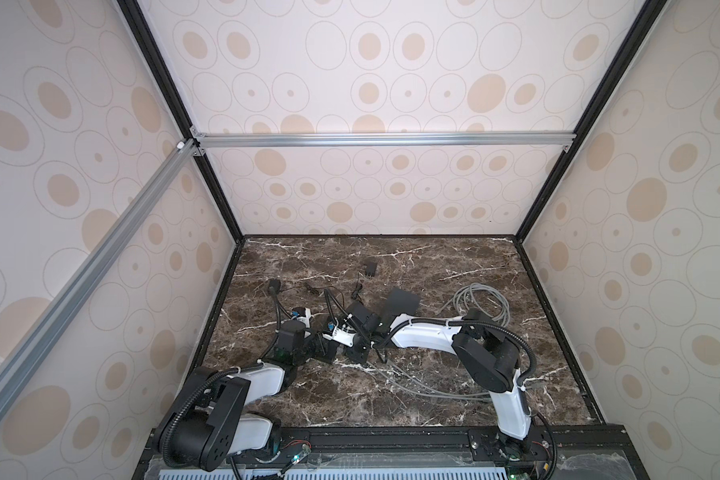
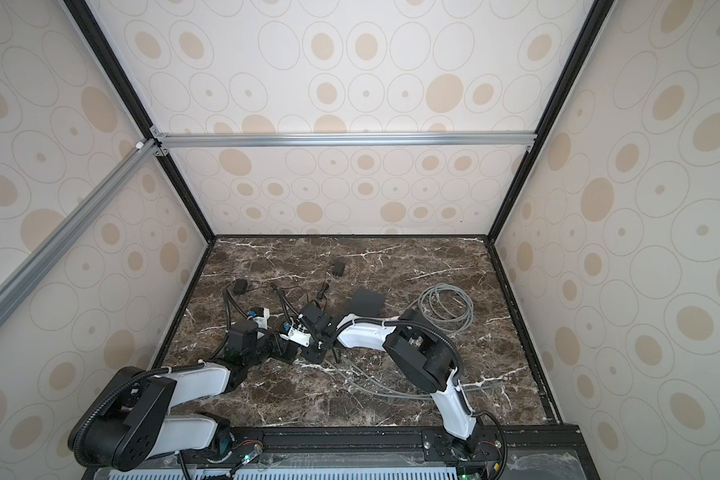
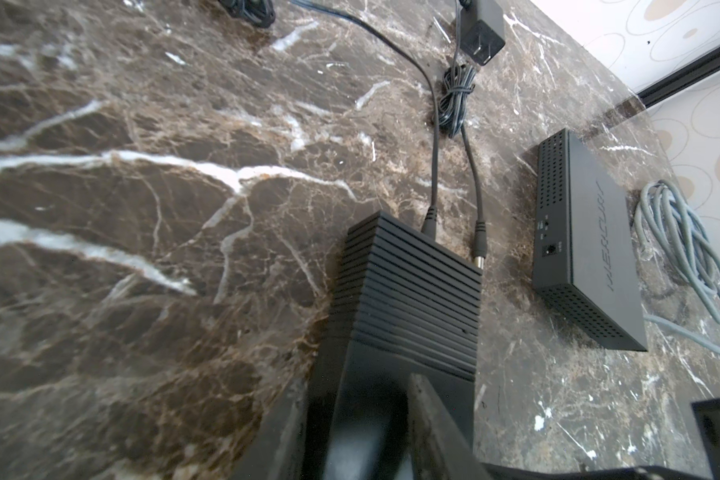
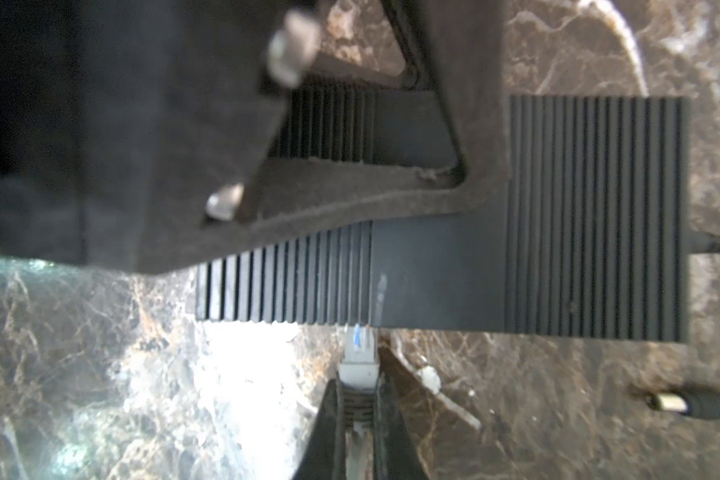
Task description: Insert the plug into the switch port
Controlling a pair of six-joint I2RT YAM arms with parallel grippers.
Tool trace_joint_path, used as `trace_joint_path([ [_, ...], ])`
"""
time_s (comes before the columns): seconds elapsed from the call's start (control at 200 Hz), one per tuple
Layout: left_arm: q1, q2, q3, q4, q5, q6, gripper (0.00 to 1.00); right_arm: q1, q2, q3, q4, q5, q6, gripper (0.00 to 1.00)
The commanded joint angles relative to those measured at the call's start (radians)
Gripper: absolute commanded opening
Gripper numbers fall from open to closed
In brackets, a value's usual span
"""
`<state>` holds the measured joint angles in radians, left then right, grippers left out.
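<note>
- The white and black left arm (image 1: 262, 379) comes in from the near left corner. It bends low and reaches toward the middle.
- The left gripper (image 3: 362, 399) has a black ribbed box (image 3: 408, 299) between its two dark fingers. The fingers press against the box.
- The white and black right arm (image 1: 425, 332) rises from the near right side. It bends at the elbow and reaches across to the left.
- The right gripper (image 4: 358, 386) pinches a small clear plug (image 4: 359, 353) tight between its thin fingertips.
- The two grippers are very close together.
</note>
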<state>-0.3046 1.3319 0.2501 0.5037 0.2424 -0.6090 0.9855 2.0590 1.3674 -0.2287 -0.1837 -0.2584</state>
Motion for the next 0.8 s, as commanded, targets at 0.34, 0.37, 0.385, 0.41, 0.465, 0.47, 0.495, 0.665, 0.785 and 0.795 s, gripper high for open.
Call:
trace_joint_path([
  [0.34, -0.109, 0.117, 0.032, -0.233, 0.188, 0.009, 0.38, 0.024, -0.124, -0.042, 0.455, -0.049, 0.006, 0.00],
  [0.37, -0.112, 0.126, 0.035, -0.229, 0.194, 0.010, 0.38, 0.023, -0.118, -0.036, 0.456, -0.051, 0.000, 0.00],
  [0.385, -0.114, 0.130, 0.036, -0.229, 0.196, 0.010, 0.38, 0.023, -0.114, -0.031, 0.456, -0.054, -0.002, 0.00],
  [0.41, -0.118, 0.138, 0.039, -0.229, 0.199, 0.009, 0.38, 0.020, -0.107, -0.022, 0.453, -0.058, -0.005, 0.00],
  [0.465, -0.126, 0.146, 0.041, -0.229, 0.199, 0.008, 0.37, 0.014, -0.089, -0.004, 0.451, -0.072, -0.008, 0.00],
  [0.47, -0.127, 0.146, 0.041, -0.229, 0.199, 0.008, 0.37, 0.014, -0.088, -0.001, 0.451, -0.073, -0.008, 0.00],
  [0.495, -0.131, 0.147, 0.040, -0.228, 0.199, 0.006, 0.36, 0.012, -0.082, 0.006, 0.451, -0.077, -0.008, 0.00],
  [0.665, -0.160, 0.146, 0.025, -0.199, 0.196, -0.015, 0.37, 0.000, -0.050, 0.059, 0.457, -0.098, -0.008, 0.00],
  [0.785, -0.178, 0.145, 0.020, -0.184, 0.200, -0.027, 0.36, -0.001, -0.031, 0.101, 0.451, -0.114, -0.008, 0.00],
  [0.795, -0.180, 0.145, 0.020, -0.183, 0.201, -0.027, 0.36, -0.002, -0.030, 0.102, 0.451, -0.116, -0.008, 0.00],
])
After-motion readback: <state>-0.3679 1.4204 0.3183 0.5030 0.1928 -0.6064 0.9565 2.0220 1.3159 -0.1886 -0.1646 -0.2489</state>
